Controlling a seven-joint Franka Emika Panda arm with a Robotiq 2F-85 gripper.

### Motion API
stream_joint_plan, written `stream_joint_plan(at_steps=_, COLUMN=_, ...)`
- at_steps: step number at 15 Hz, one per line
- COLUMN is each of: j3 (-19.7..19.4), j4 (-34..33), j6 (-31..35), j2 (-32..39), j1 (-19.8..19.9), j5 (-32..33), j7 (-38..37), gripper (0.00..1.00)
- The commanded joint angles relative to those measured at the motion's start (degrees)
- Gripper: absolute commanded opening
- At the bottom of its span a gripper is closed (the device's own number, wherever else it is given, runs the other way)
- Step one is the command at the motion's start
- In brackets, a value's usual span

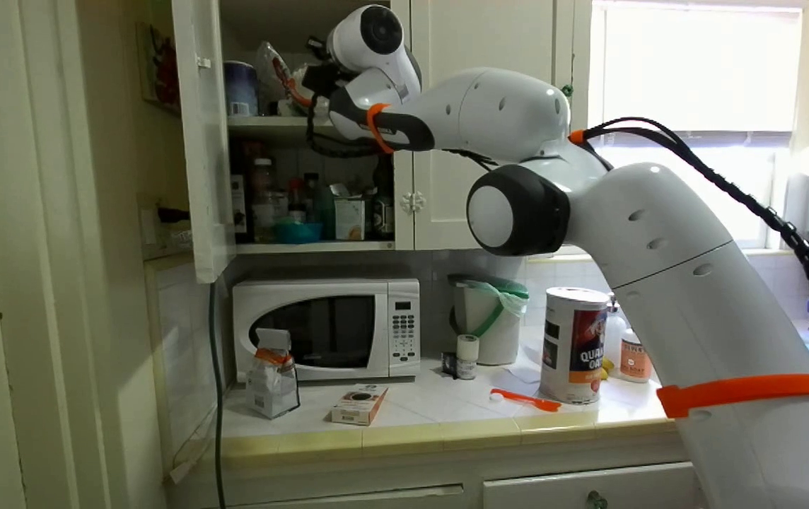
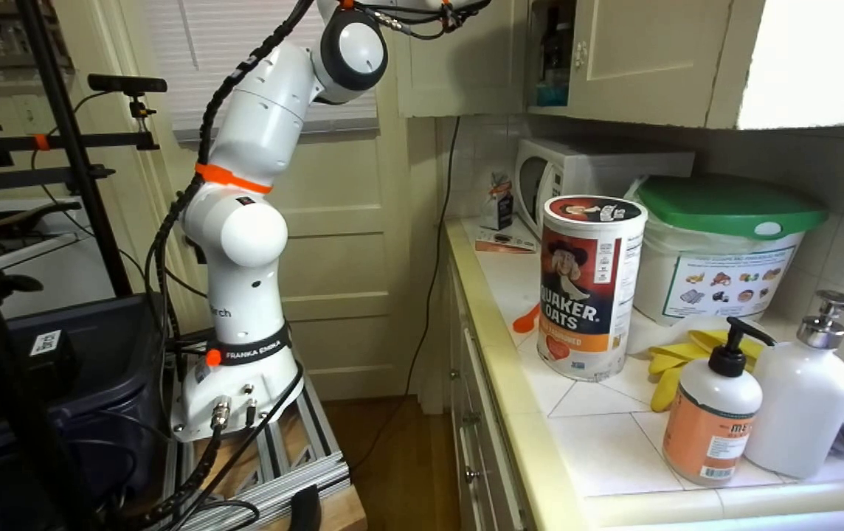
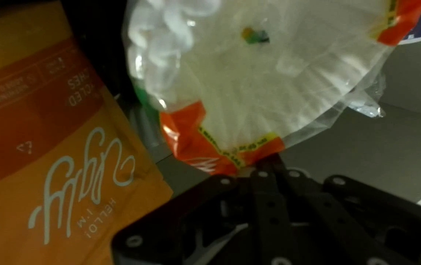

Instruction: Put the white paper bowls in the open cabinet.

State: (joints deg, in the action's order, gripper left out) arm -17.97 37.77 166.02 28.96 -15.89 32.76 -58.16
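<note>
One clear-wrapped stack of white paper bowls (image 3: pixel 291 84) spreads across the upper middle of the wrist view, its orange-red lower edge right at the gripper (image 3: pixel 265 167), bottom centre. The fingers are drawn together; whether they pinch the wrap I cannot tell. In an exterior view the stack shows partly, tilted, above a shelf (image 1: pixel 263 122) inside the open cabinet (image 1: pixel 312 247), upper left of the frame, just right of a dark blue canister (image 1: pixel 240 88). An orange package (image 3: pixel 85 147) fills the wrist view's left. Lower, left of centre, a white microwave (image 1: pixel 330 329) stands on the counter (image 1: pixel 440 413).
</note>
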Motion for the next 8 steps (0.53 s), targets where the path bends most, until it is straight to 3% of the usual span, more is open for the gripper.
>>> stream_joint_plan(at_steps=1, j3=-0.42, j4=1.8, j6=-0.94, j2=-0.61, j1=0.4, j5=0.72, j7=1.29, gripper=0.0)
stream_joint_plan(at_steps=5, j3=-3.95, j4=1.26, j6=-3.54, j2=0.26, j1=0.98, j5=2.74, j7=0.99, gripper=0.0)
stream_joint_plan(at_steps=8, j3=-5.2, j4=-1.28, j6=1.1, j2=1.67, j1=1.5, j5=1.58, j7=-1.33, gripper=0.0)
